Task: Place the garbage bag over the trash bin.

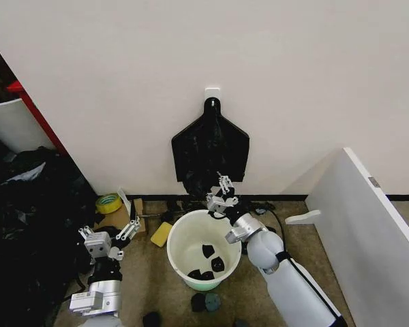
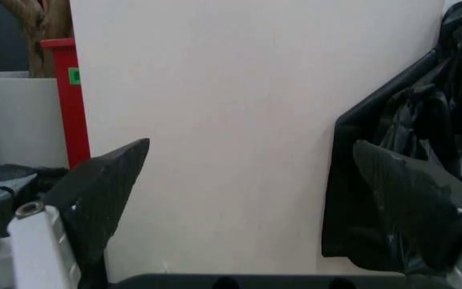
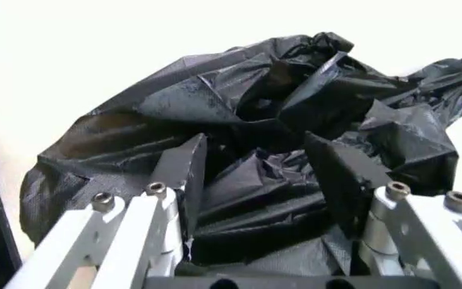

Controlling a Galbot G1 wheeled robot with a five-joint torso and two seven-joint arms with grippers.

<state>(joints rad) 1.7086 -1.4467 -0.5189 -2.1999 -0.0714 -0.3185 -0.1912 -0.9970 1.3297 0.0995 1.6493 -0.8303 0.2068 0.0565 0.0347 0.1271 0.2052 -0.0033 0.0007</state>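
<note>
Right tool (image 1: 222,193) sits just above the bin's (image 1: 180,240) far rim, fingers (image 3: 184,174) apart around crinkled folds of the black bag (image 1: 210,153) hanging on the wall behind the bin. Left tool (image 1: 109,236) hovers left of the bin, fingers spread, holding nothing.

The right pincer (image 1: 222,193) covered the lower edge of the garbage bag (image 1: 210,151), so contact between them was unclear from the head view. The trash bin's (image 1: 184,235) near rim hid part of the black scraps (image 1: 208,262) inside. The red-trimmed white container (image 1: 10,122) was cut off at the frame's left edge.
</note>
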